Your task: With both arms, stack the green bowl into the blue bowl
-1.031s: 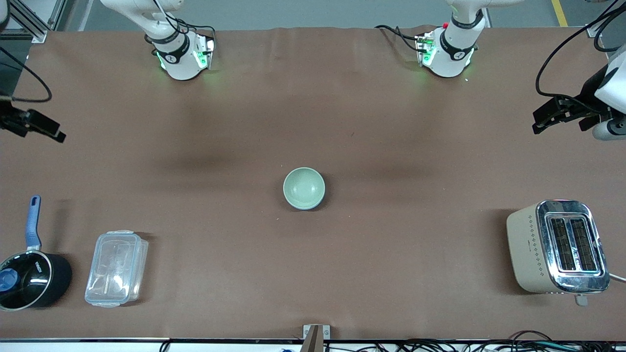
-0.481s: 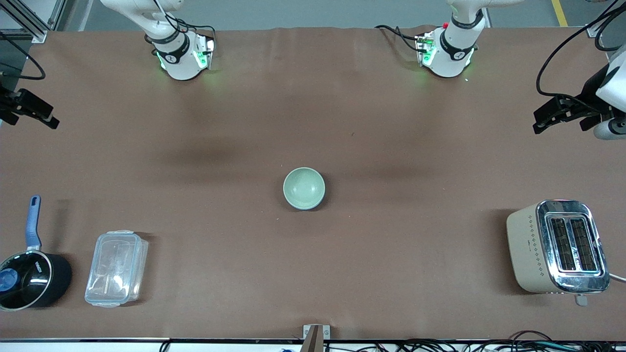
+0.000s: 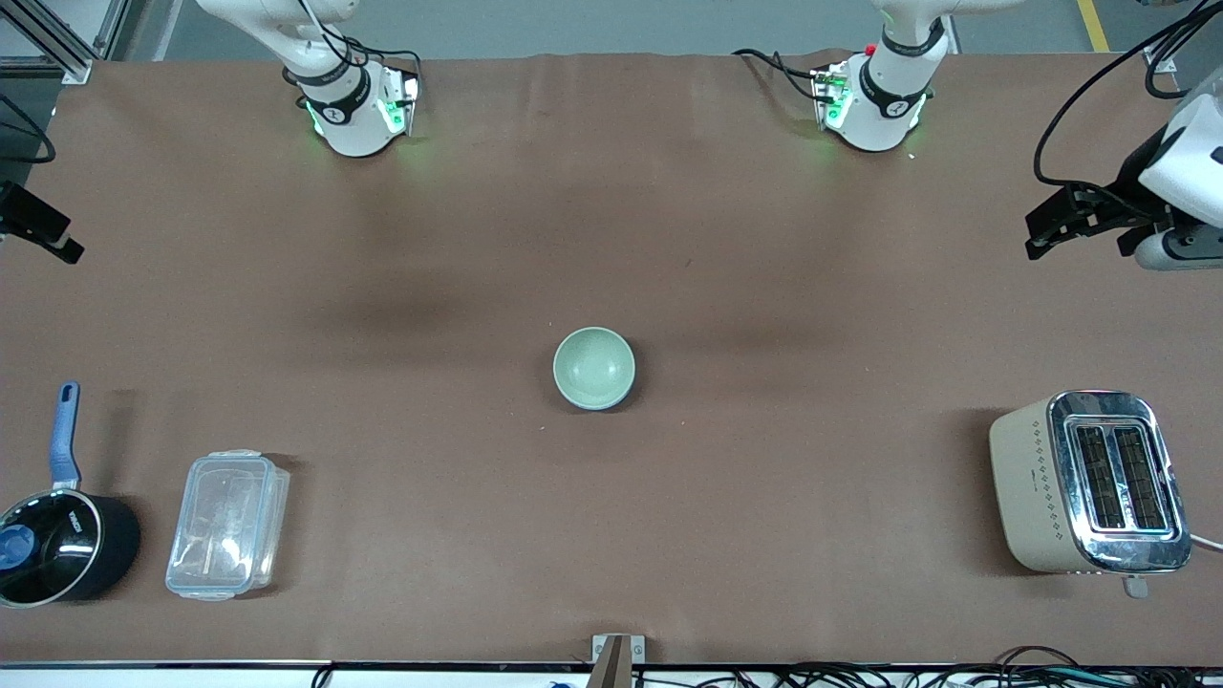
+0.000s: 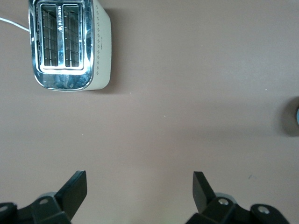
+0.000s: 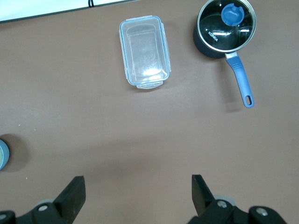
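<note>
**Bowls nested at table centre, both arms pulled wide**

The green bowl (image 3: 593,366) sits at the centre of the front frame, upright, open side up. A thin blue edge shows along its lower rim: the blue bowl (image 3: 611,402) lies underneath, almost wholly covered, so the stack reads as done. The right wrist view catches a sliver of that blue wall at its frame edge (image 5: 2,155).

The left gripper (image 3: 1049,225) hangs at the right edge of the front frame, over bare table at the left arm's end; its own camera shows the fingers (image 4: 74,191) spread wide with nothing between them. The right gripper (image 3: 38,229) shows at the left edge of the frame, over the right arm's end; its fingers (image 5: 72,193) likewise stand apart, empty. Judged, both arms are parked clear so nothing disturbs the stack.

Outward: toaster (image 3: 1089,483) at lower right; clear lidded container (image 3: 227,524) and black saucepan (image 3: 57,545) with blue handle at lower left. All are well apart from the bowls.
</note>
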### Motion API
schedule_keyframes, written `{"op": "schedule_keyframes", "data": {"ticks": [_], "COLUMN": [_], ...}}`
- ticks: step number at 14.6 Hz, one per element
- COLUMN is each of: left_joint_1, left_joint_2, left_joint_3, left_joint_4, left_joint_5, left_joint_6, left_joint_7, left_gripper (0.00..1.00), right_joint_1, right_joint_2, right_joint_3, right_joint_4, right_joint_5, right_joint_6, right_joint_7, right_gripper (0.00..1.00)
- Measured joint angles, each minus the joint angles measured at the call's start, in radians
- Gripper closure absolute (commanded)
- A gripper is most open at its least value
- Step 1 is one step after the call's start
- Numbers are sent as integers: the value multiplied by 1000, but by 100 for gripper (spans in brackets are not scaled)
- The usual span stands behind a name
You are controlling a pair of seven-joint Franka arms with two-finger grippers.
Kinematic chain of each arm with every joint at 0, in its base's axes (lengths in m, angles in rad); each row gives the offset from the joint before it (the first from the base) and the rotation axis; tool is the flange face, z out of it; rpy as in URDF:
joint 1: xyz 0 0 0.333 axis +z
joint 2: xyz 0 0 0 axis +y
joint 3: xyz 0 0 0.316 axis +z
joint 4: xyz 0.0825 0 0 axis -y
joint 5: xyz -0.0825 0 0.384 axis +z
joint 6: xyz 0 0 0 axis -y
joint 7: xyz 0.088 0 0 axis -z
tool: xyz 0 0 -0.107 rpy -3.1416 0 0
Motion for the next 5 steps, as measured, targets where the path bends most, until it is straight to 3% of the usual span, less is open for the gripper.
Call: {"op": "schedule_keyframes", "data": {"ticks": [5], "left_joint_1": [-4], "left_joint_2": [0], "left_joint_3": [-4], "left_joint_4": [0], "left_joint_5": [0], "left_joint_6": [0], "left_joint_7": [16], "left_gripper": [0], "right_joint_1": [-2], "right_joint_2": [10], "right_joint_3": [0], "right_joint_4": [7], "right_joint_5": [-1], "right_joint_6": [-6], "right_joint_7": [0], "right_gripper": [0]}}
